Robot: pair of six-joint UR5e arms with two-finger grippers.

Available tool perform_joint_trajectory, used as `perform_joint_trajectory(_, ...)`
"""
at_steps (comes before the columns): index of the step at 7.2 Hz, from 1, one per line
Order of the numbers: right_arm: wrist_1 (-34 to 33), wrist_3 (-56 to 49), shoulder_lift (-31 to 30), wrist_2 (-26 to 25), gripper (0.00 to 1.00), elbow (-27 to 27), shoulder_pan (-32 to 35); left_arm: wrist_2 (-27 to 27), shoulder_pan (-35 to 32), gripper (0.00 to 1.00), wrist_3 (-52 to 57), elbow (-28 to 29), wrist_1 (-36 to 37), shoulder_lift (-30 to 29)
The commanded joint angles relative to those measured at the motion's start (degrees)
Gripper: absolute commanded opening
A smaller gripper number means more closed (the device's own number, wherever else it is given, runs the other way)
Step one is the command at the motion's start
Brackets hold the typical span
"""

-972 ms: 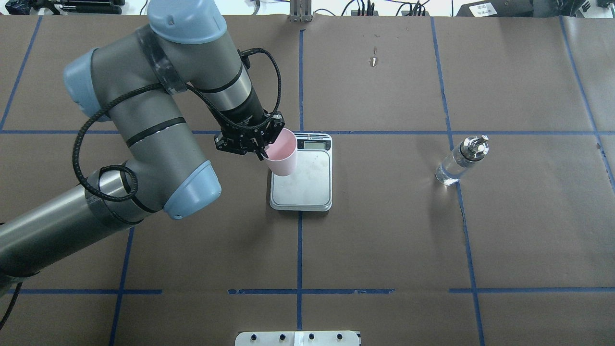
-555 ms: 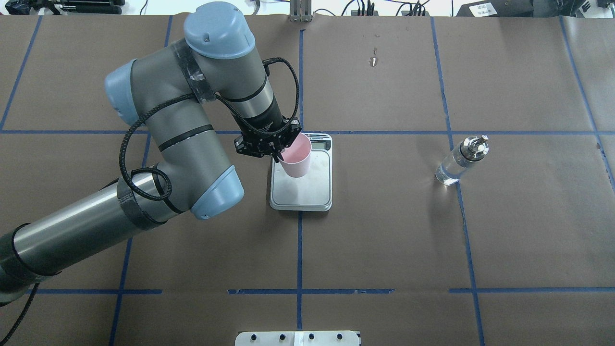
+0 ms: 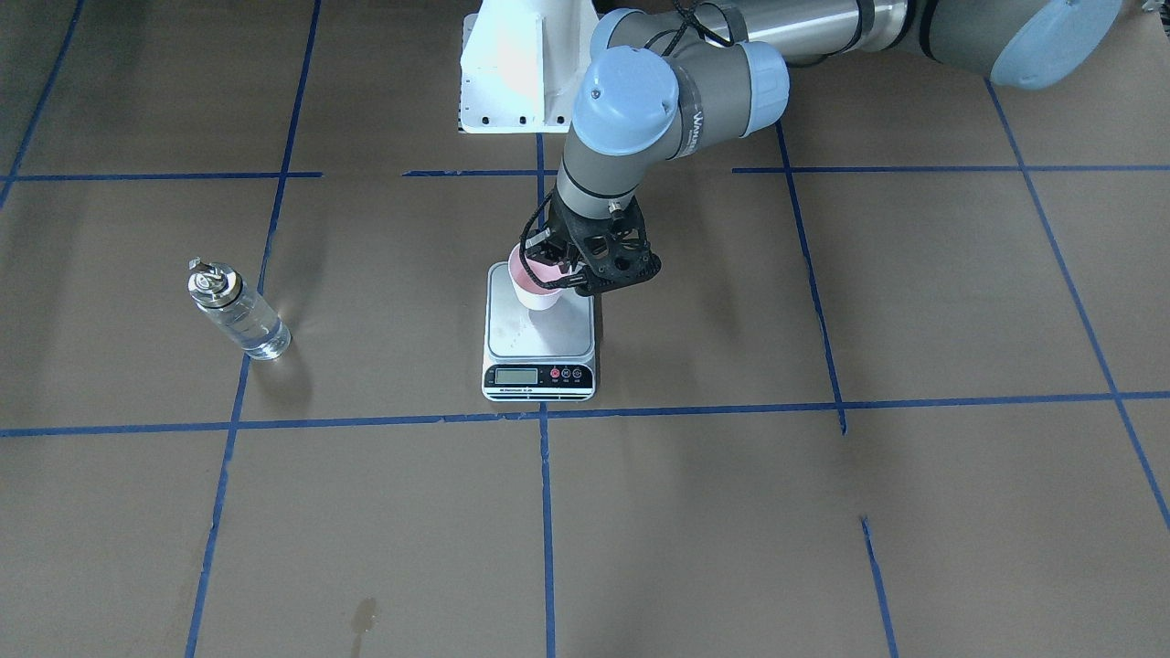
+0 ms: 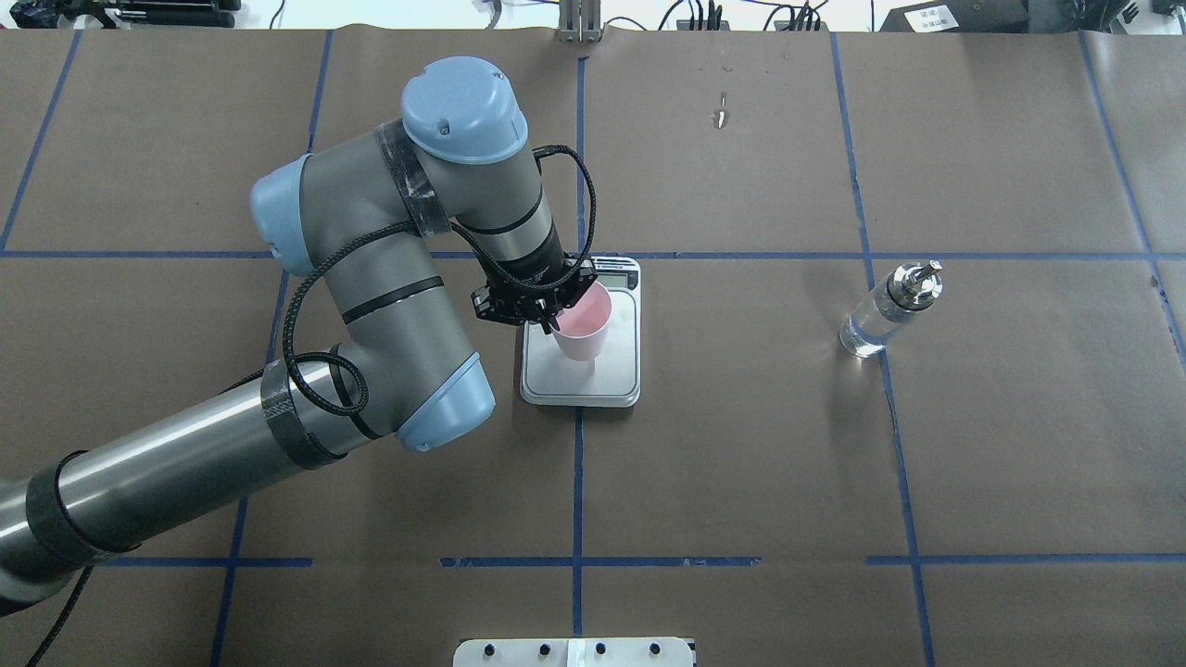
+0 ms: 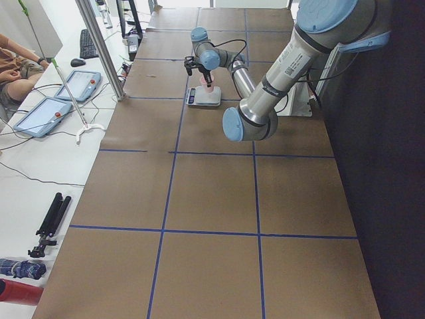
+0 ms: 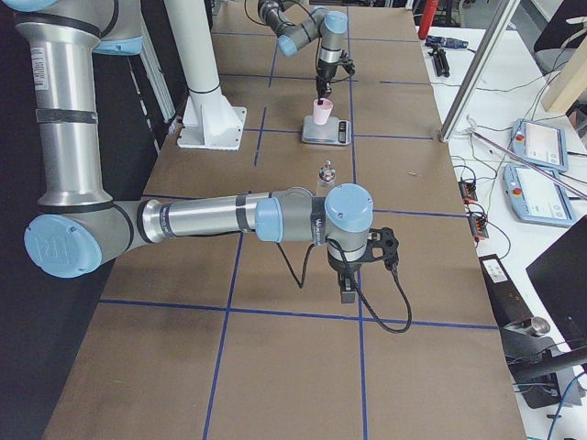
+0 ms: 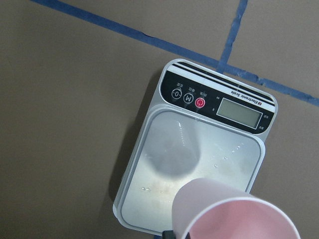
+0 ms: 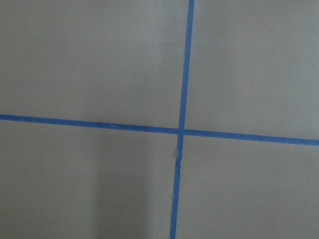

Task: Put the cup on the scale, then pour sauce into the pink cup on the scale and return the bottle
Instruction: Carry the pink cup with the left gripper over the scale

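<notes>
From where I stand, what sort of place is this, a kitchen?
Probably a robotics lab, not a kitchen: a robot arm with a gripper holds a cup over a table papered brown and gridded with blue tape, and control tablets lie alongside.

Scale (image 7: pixel 164 159) platform showing brushed steel, dull sheen, small specks spotting it; front strip looking glossy black plastic. Cup (image 7: pixel 234 219) looking smooth matt pink plastic. Bottle (image 4: pixel 876 320) showing clear glass, collar and spout glinting polished metal. Surface (image 4: pixel 741 445) wearing matt brown paper, blue tape (image 8: pixel 185 64) lines lying smooth on it. Left arm (image 4: pixel 371 269) showing matt grey shells, satin blue caps.
</notes>
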Motion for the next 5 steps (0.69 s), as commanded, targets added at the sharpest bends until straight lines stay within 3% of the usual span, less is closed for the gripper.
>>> perform_joint_trajectory(1, 0.00, 0.00, 0.00, 0.00, 1.00, -0.02, 0.00, 0.35, 0.26, 0.00, 0.03, 0.42, -0.12, -0.03)
perform_joint_trajectory(5, 0.00, 0.00, 0.00, 0.00, 1.00, -0.02, 0.00, 0.35, 0.26, 0.00, -0.14, 0.60, -1.43, -0.11)
